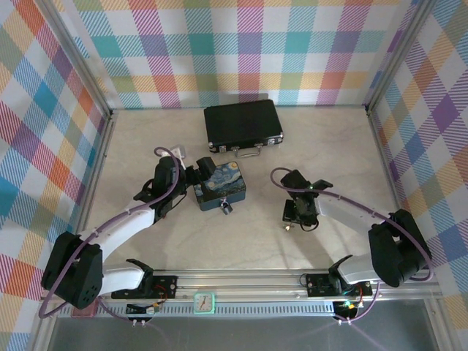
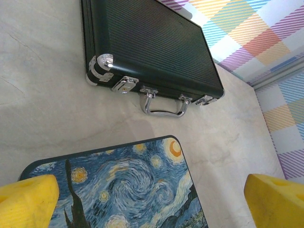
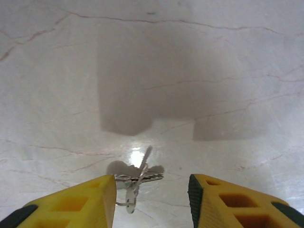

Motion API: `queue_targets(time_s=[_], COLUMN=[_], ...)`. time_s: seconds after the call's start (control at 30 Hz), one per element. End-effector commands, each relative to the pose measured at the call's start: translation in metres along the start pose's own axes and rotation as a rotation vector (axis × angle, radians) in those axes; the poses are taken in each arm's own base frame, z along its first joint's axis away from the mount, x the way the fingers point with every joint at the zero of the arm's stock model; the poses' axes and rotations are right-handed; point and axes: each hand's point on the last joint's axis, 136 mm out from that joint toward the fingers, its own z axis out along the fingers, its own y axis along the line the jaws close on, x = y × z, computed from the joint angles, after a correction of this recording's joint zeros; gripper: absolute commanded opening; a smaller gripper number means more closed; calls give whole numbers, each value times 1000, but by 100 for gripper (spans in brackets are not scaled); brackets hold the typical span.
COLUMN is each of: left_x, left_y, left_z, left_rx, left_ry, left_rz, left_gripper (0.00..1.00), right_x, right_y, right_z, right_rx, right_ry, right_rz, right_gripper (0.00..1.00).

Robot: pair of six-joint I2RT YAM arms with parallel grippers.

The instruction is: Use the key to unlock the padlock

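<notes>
The key (image 3: 138,177) is a small silvery bunch on a ring, lying flat on the pale marble-look table. My right gripper (image 3: 152,202) is open and low over it, with the key between the yellow fingers and close to the left finger (image 3: 76,204); I cannot tell whether they touch. The padlock (image 1: 227,208) hangs at the front edge of the blue starry-night box (image 1: 219,186). My left gripper (image 2: 152,209) is open above the box lid (image 2: 128,185), and from above it (image 1: 205,172) sits at the box's back-left corner. The right gripper (image 1: 298,218) is right of the box.
A black briefcase (image 1: 243,126) with silver latches and a handle (image 2: 164,105) lies behind the box. Plaid walls enclose the table on three sides. Bare tabletop (image 1: 344,161) lies to the right and in front of the box.
</notes>
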Motion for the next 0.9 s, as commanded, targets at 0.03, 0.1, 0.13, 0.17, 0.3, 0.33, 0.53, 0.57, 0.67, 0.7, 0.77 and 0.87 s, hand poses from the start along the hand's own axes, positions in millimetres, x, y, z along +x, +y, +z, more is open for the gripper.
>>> queue_targets(time_s=[0.03,0.1,0.13,0.17,0.3,0.33,0.53,0.57,0.67,0.7,0.77,0.87], left_x=[-8,-7,-8,-9,-13,-14,-19,-20,-20,-20,-18,-17], left_y=[-7,-5,-5,-5,-3,-3,-4,-5,-4,-4,-2,-2], left_z=[-2,-4,-5,-7,-14,-15,-18,-19,-21,-21,-22,-21], left_rx=[13,6,6,4,-11,-14,-16,-15,-15,-18,-23,-24], left_ry=[-35,-35,-37,-42,-63,-69,-86,-87,-88,-90,-88,-85], left_rz=[-5,-4,-5,-5,2,3,6,6,6,6,8,10], left_gripper=[100,100,100,100,100,100,100,100,100,100,100,100], right_x=[-11,-11,-11,-9,-2,-1,1,-1,-4,-4,-3,0], right_y=[6,12,13,15,23,27,67,71,56,49,34,20], right_z=[3,8,11,14,20,20,13,9,6,6,8,11], right_rx=[-18,-30,-32,-31,-46,-53,-170,-177,-109,-72,3,80], right_ry=[-51,-36,-28,-18,-1,-2,-20,-38,-80,-84,-86,-67], right_rz=[52,46,46,45,27,21,-59,-77,-89,-95,-125,-180], right_gripper=[40,38,38,38,39,39,39,38,37,36,35,32])
